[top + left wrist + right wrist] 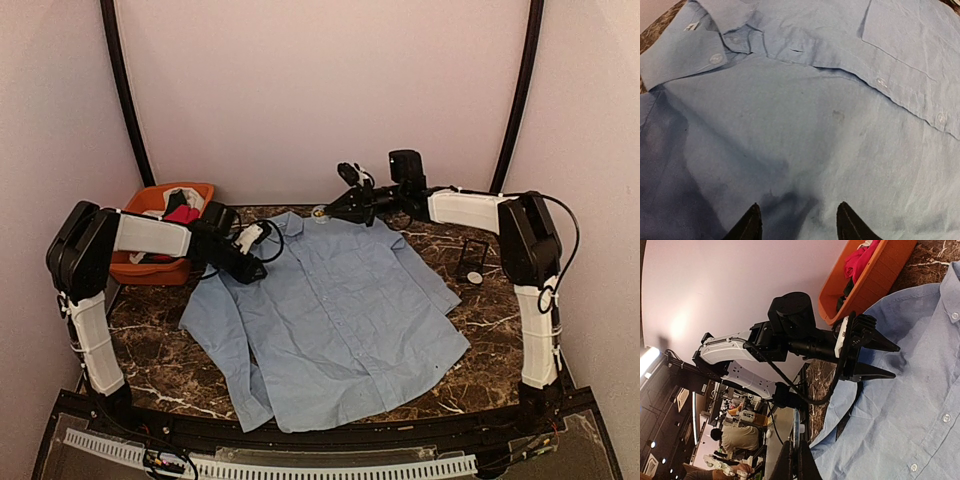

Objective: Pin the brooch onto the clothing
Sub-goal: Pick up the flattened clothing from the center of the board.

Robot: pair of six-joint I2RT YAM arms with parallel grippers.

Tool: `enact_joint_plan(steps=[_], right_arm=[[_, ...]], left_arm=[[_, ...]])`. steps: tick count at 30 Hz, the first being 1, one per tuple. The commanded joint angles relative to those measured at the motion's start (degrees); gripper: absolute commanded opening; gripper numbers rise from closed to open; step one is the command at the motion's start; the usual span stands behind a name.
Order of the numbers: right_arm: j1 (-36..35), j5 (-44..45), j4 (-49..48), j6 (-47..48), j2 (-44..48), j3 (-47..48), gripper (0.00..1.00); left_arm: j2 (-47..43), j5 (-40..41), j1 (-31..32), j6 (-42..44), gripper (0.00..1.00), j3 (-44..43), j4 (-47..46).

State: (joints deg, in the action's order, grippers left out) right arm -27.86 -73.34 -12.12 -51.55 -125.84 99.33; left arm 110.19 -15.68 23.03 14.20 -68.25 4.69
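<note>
right gripper [327,212]: pressed together at the collar [300,222]; we think it pinches the small round brooch [319,212]
shirt [340,320]: lies flat, collar far, hem near; it runs from the right gripper back toward the arm bases
left gripper [797,225]: half spread, holding nothing, low over the shirt's chest
nearer arm: we say the right one
</note>
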Motion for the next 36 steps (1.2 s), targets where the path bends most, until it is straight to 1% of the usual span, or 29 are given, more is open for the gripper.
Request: enact_joint_plan(steps=[1, 6, 11, 15, 18, 20, 25, 26, 27, 28, 29, 30, 31, 32, 33, 35, 36], right_arm=[[-0.12, 1.86, 25.34, 21.62, 2.01, 3.23, 0.00], [-0.09, 2.22, 28.56, 24.82, 2.31, 3.90, 0.00], [0.25, 0.32, 32.31, 29.54, 2.53, 5.69, 0.00], [0.28, 1.16, 38.58, 37.02, 2.38, 8.71, 0.00], [0.27, 3.37, 44.59, 41.34, 1.66, 12.17, 0.00], [0.26, 4.14, 45.52, 41.95, 1.76, 12.39, 0.00], [0.30, 3.54, 45.12, 41.34, 1.89, 12.12, 0.00], [0.34, 3.55, 45.15, 41.35, 2.08, 12.09, 0.00], [0.27, 3.56, 45.16, 41.38, 2.25, 12.07, 0.00], [0.26, 3.41, 45.03, 41.51, 2.46, 12.03, 0.00], [0.28, 3.20, 44.89, 41.60, 2.70, 11.96, 0.00], [0.26, 2.92, 44.83, 41.62, 2.84, 11.88, 0.00], [0.28, 2.86, 44.75, 41.67, 3.00, 11.86, 0.00], [0.28, 2.83, 44.68, 41.70, 3.01, 11.85, 0.00], [0.26, 2.85, 44.65, 41.75, 3.03, 11.93, 0.00], [0.30, 2.49, 44.74, 42.11, 2.90, 11.94, 0.00], [0.29, 2.01, 44.75, 42.65, 2.76, 11.84, 0.00]], left_arm=[[-3.91, 4.87, -0.41, 0.18, 0.56, 0.55, -1.58], [1.67, 2.97, -0.44, 0.69, 0.62, -4.86, 1.71], [4.75, -0.56, -0.44, 1.39, 0.63, -6.66, 3.57], [5.73, -3.78, -0.39, 1.65, 0.62, -7.29, 4.94], [7.05, -4.55, -0.44, 1.91, 0.62, -8.84, 7.14], [7.73, -3.52, -0.44, 1.33, 0.61, -9.58, 7.97], [10.60, -2.23, -0.33, 0.01, 0.49, -12.26, 10.57], [10.89, -2.05, -0.30, -0.27, 0.43, -12.44, 10.76], [11.27, -2.01, -0.27, -0.38, 0.40, -12.63, 10.95], [11.45, -1.97, -0.22, -0.50, 0.34, -12.71, 11.00], [11.69, -2.02, -0.19, -0.54, 0.31, -12.66, 11.03], [11.79, -2.12, -0.14, -0.63, 0.25, -12.63, 11.04], [11.91, -2.23, -0.10, -0.69, 0.23, -12.57, 11.09], [11.94, -2.62, -0.05, -0.78, 0.17, -12.50, 11.07], [11.92, -2.78, 0.08, -0.81, 0.08, -12.45, 11.14], [11.85, -3.47, 0.23, -1.18, 0.01, -12.71, 11.58], [11.59, -4.60, 0.26, -1.71, 0.01, -12.94, 12.08]])
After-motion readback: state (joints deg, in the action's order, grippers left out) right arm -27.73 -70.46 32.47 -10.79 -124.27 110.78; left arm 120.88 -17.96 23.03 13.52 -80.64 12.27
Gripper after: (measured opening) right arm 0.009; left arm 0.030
